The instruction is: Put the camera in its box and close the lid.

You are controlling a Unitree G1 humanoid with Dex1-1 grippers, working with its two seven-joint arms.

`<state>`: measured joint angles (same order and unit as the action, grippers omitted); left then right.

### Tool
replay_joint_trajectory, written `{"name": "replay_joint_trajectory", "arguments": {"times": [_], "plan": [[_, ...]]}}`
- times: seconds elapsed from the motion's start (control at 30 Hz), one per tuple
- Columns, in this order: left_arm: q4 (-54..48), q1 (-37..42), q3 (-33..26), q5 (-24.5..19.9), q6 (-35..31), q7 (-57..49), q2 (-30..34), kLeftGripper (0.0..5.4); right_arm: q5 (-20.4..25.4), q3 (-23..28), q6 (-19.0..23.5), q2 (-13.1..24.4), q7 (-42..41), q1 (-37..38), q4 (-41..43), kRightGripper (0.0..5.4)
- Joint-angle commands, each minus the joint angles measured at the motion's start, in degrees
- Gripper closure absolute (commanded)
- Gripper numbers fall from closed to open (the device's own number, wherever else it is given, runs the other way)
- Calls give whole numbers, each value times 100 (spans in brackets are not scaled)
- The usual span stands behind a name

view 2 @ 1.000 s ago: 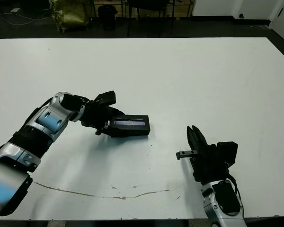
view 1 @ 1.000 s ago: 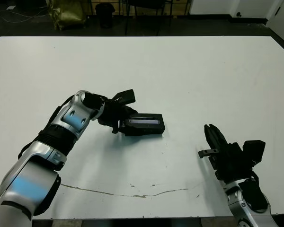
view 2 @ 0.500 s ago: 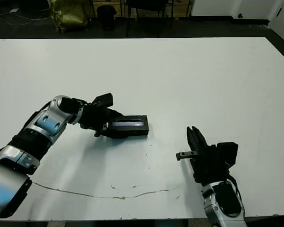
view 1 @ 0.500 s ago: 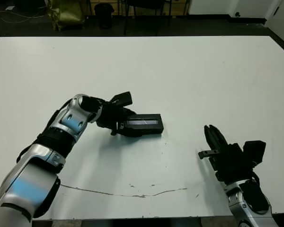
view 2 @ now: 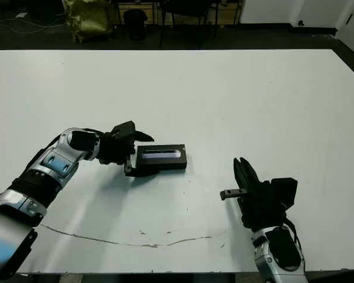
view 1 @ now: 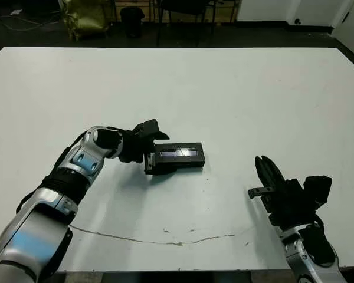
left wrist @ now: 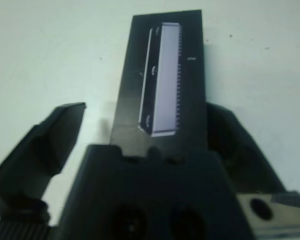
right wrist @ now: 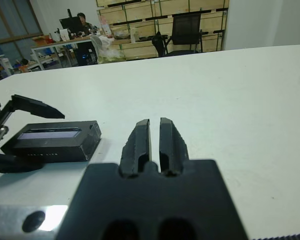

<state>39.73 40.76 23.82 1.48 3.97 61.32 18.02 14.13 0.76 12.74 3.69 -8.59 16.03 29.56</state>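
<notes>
Lid [view 1: 179,153] sits flat on top of the box [view 2: 156,167], its long grey strip facing up, and the closed pair lies on the white desk [view 1: 236,100] directly in front of the left jaws [view 1: 148,151]. Those left jaws are spread wide: one black finger [left wrist: 46,142] stands off to one side of the near end of the lid, the other finger [left wrist: 236,145] lies along the opposite side, and bare desk shows between the first finger and the box, so they grip nothing. In the left wrist view the near end of the lid reaches right up to the gripper body, between the two fingers. The camera itself cannot be seen in any view; only the covered box shows.

Right jaws [view 1: 268,175] are well apart from the box, off to its far side from the left arm, and hover a little above the desk. Their two fingers [right wrist: 140,142] are pressed almost together with just a thin slit between them, and they hold nothing. From the right wrist view, the box lies well off to one side of these fingers, with the left gripper's spread fingers at its far end.

A thin dark crack line [view 1: 165,240] runs along the desk surface near the front edge, between the two arms.
</notes>
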Motion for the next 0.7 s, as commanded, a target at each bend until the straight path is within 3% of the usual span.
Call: {"name": "replay_joint_trajectory", "arguments": {"times": [0.03,0.1,0.4,0.7], "plan": [[437,-435,342,517,-10,66,142,2,-28,-1,-31,-11,27,44,-128,540],[511,-416,339,511,-2,88,143,2,48,39,-220,33,-152,6,-307,540],[756,-466,10,100,488,525,247,2,105,31,33,28,-66,12,-135,540],[105,-712,-336,-396,170,1459,784,2,6,24,-115,110,-152,-42,-254,540]]}}
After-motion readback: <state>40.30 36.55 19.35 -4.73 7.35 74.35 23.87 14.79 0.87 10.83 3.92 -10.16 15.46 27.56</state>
